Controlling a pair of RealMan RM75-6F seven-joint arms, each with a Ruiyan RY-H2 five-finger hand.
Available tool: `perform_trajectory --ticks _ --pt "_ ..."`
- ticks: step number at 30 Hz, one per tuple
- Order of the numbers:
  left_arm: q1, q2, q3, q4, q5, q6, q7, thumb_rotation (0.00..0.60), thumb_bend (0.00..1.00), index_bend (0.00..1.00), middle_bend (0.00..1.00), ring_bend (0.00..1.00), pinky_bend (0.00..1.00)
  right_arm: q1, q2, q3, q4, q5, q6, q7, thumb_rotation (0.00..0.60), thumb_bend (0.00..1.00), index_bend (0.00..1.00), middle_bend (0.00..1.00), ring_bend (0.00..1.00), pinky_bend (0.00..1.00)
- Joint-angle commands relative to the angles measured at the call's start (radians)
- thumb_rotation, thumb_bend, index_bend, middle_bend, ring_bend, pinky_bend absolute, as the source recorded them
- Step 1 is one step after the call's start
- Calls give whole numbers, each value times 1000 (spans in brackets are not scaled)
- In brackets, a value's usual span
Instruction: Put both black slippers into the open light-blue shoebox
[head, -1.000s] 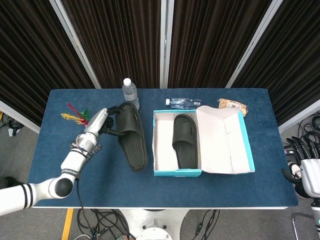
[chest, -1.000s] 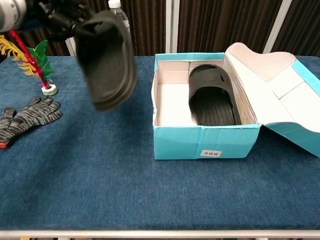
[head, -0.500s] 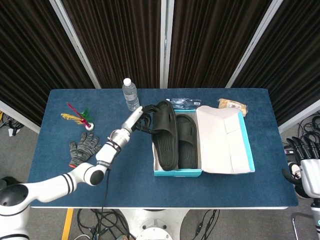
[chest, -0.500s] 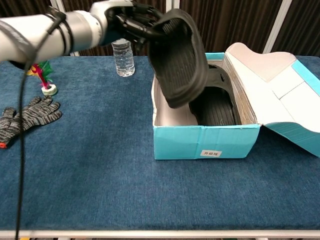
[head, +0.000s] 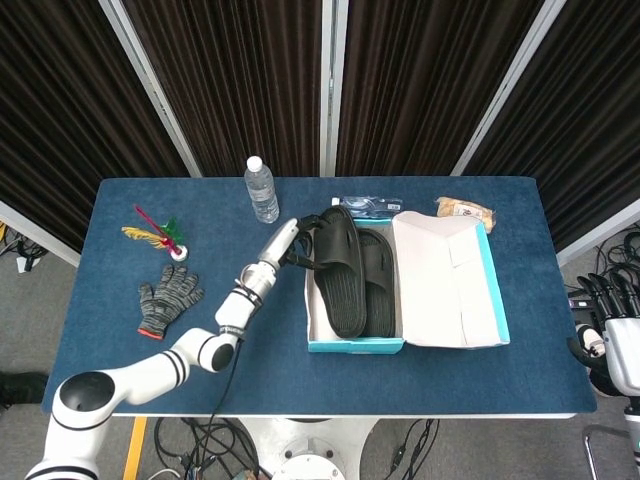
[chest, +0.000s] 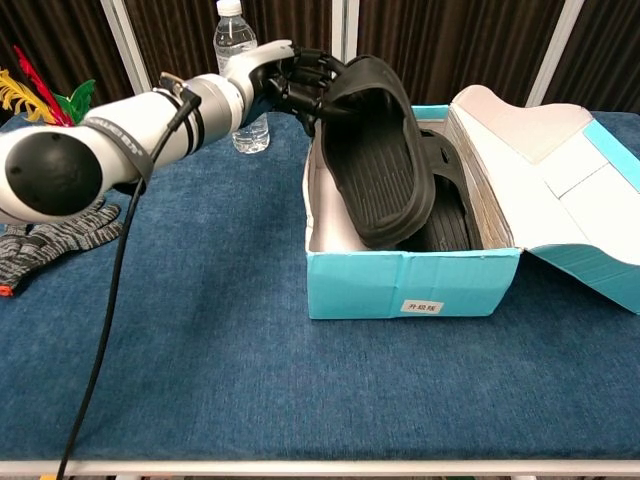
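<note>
My left hand (chest: 300, 84) (head: 300, 248) grips the toe end of a black slipper (chest: 378, 160) (head: 338, 270), which tilts down into the left half of the open light-blue shoebox (chest: 410, 278) (head: 355, 345). The slipper's heel end is inside the box, footbed facing up and toward me. The other black slipper (chest: 446, 212) (head: 379, 280) lies flat in the right half of the box, partly covered by the held one. My right hand (head: 612, 345) hangs off the table's right edge, holding nothing, its fingers apart.
The box lid (chest: 560, 170) lies open to the right. A water bottle (chest: 236, 60) stands behind my left arm. A grey glove (chest: 50, 232) and a feathered shuttlecock (chest: 50, 100) lie at the left. A flat bottle (head: 366, 206) and a snack pack (head: 464, 210) sit behind the box.
My left hand carried the slipper from left of the box rightward over it, then lowered it so the heel end now dips inside beside the other slipper.
</note>
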Motion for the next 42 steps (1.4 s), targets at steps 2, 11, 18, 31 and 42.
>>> perform_trajectory --ticks 2,11,18,31,42 --pt "-5 -50 20 73 20 34 -17 600 0 575 563 672 570 0 0 0 -1 -2 1 -1 600 105 124 125 63 138" --pt "-7 -117 66 204 83 104 -66 600 0 580 562 663 562 -2 4 0 -7 -1 2 -7 600 105 124 125 63 138" --pt "8 -130 117 230 125 110 -113 600 0 584 562 661 560 -2 3 -1 -8 -1 1 -8 600 106 124 125 63 138" --pt "18 -97 99 160 38 1 13 600 0 562 559 406 532 -1 3 -1 -8 -3 0 -6 600 105 124 125 63 138" --pt "33 -36 112 29 25 17 193 600 0 168 166 88 377 -3 5 -4 -8 -13 5 -1 600 106 124 125 63 138"
